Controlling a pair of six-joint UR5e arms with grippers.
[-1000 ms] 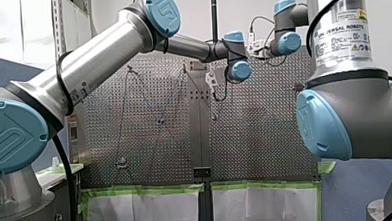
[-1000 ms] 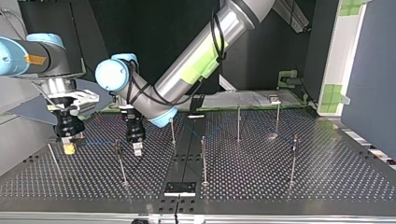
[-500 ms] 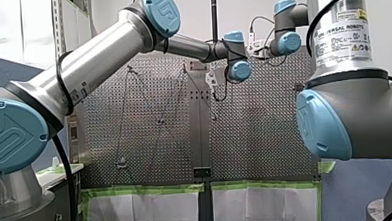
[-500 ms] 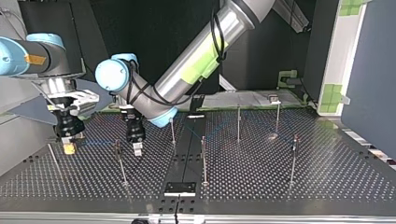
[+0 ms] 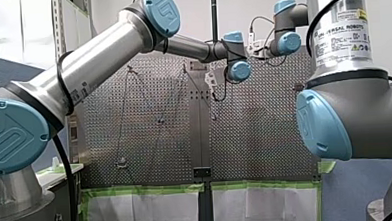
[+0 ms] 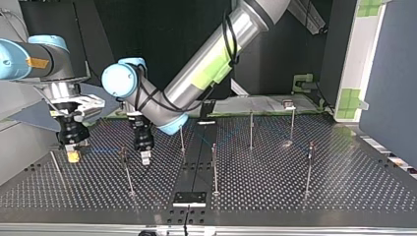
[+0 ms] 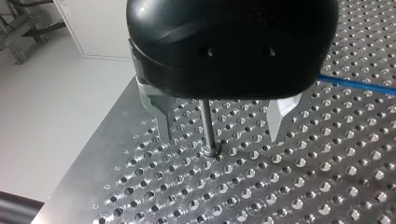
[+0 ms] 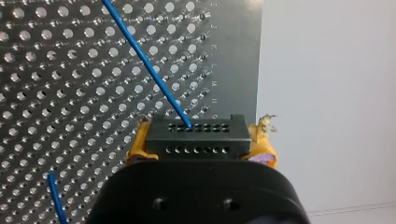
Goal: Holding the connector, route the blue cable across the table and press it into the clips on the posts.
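My right gripper (image 8: 201,142) is clamped on the black connector (image 8: 195,135), with its yellow pads (image 8: 139,143) pressing on both ends of the block. The blue cable (image 8: 144,65) leaves the connector's face and runs straight away over the perforated table (image 8: 56,93). A second short piece of blue shows beside the gripper body.

In the top view this gripper (image 6: 73,153) hangs low over the table (image 6: 295,187) at the view's left, near the edge. A faint line of blue cable (image 6: 103,150) stretches from it toward a post (image 6: 126,169) with a dark clip (image 6: 123,153) near its top. I cannot tell whether the cable sits in that clip. My left gripper (image 6: 145,157) hangs just beside the same post, on the side away from my right gripper.

From the left wrist, its metal fingers (image 7: 161,116) stand spread apart and grasp nothing. A thin post (image 7: 206,122) rises from the table between them, touching neither. The cable (image 7: 355,84) passes off to one side, clear of the fingers. More posts stand across the table toward the top view's right
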